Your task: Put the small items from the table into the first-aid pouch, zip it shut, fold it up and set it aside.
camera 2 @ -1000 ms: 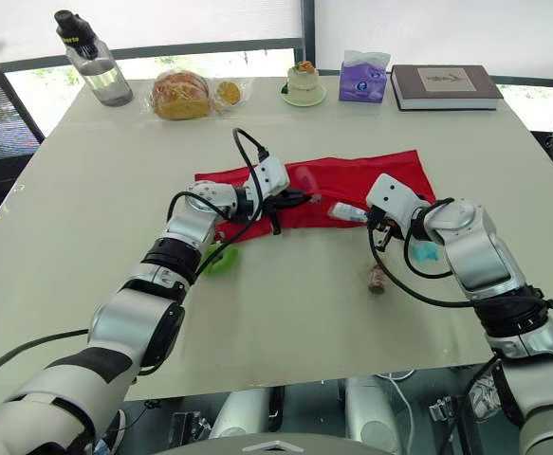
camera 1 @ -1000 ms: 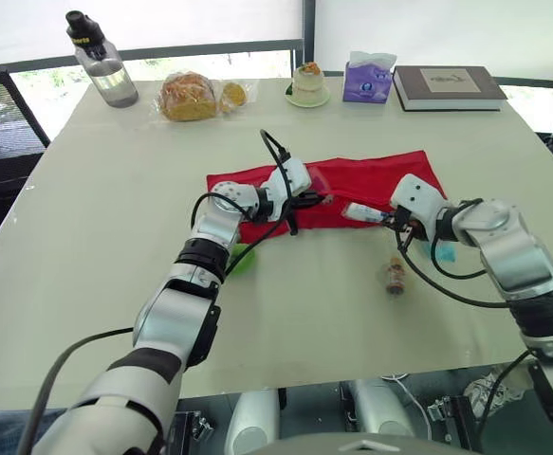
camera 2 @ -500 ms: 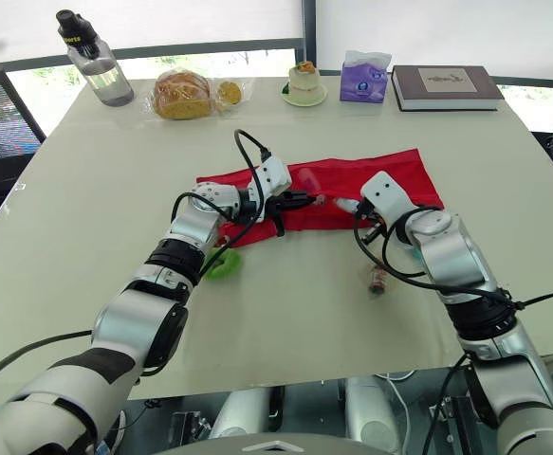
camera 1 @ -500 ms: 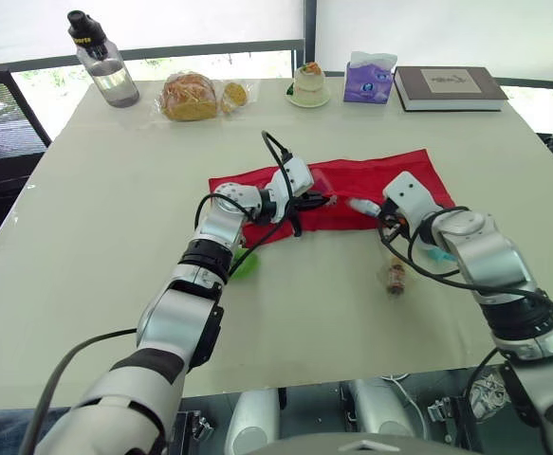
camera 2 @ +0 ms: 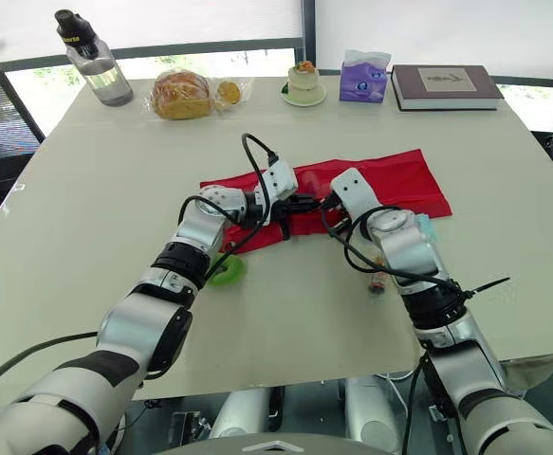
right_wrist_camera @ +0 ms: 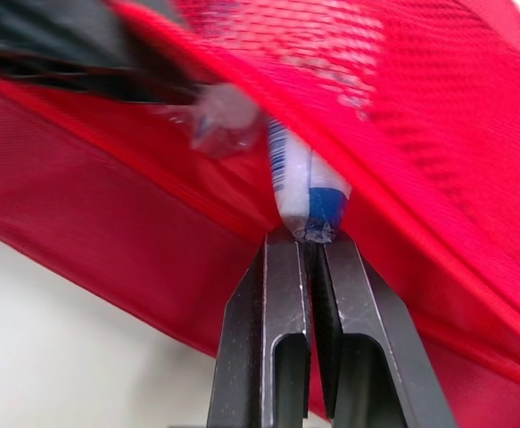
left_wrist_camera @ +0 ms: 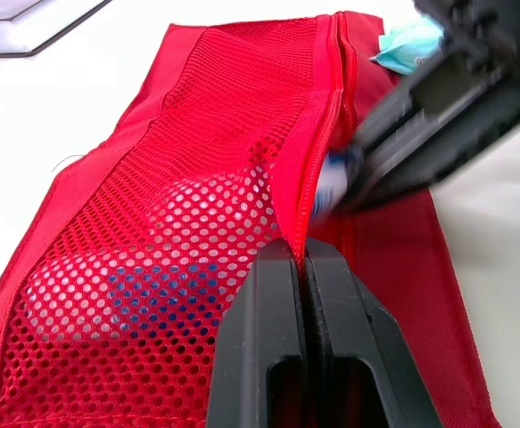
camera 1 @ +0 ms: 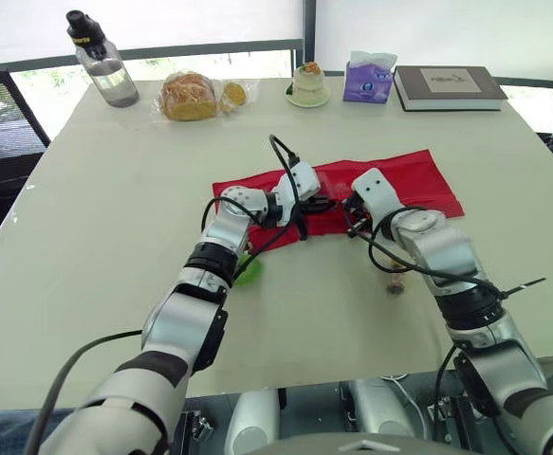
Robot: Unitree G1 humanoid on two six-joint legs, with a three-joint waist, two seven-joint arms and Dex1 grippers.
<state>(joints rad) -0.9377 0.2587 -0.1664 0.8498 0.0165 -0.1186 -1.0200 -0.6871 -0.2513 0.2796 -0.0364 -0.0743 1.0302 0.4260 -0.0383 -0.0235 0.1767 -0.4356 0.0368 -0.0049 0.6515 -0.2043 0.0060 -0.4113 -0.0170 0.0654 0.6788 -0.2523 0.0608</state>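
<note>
Wrist views: right gripper [right_wrist_camera: 311,242] pinches tube [right_wrist_camera: 293,178] — left gripper [left_wrist_camera: 302,254] clamps pouch [left_wrist_camera: 197,160] edge.

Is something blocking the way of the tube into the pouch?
Nothing visible does. The left hand pinches the zipper edge of the pouch and lifts it. The tube, held by the right hand, has its front end under that edge.

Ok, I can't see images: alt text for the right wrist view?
The right gripper is shut on the end of a white-and-blue tube, whose other end lies under the mesh edge of the red pouch.
</note>
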